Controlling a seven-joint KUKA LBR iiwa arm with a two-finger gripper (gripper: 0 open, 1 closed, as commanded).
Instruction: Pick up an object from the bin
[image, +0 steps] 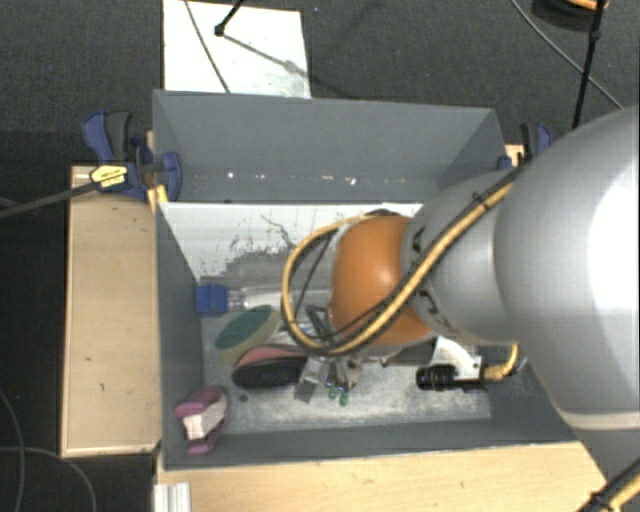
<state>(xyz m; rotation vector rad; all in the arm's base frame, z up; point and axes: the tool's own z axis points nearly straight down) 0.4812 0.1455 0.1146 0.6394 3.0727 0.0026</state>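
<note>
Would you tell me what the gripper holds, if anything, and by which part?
It cannot be told: the gripper is low beside a black oval object, with nothing visibly in it.

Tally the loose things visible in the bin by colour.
Blue-capped clear bottle: 1
Teal disc: 1
Black: 1, oval thing
Pink lump: 1
White piece: 1
Total: 5 in sight

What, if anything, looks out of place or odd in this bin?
Nothing looks spilled or broken. A crumpled pink thing lies alone in the lower left corner of the bin, apart from the black oval and green disc beside the gripper. The bin floor is scuffed.
</note>
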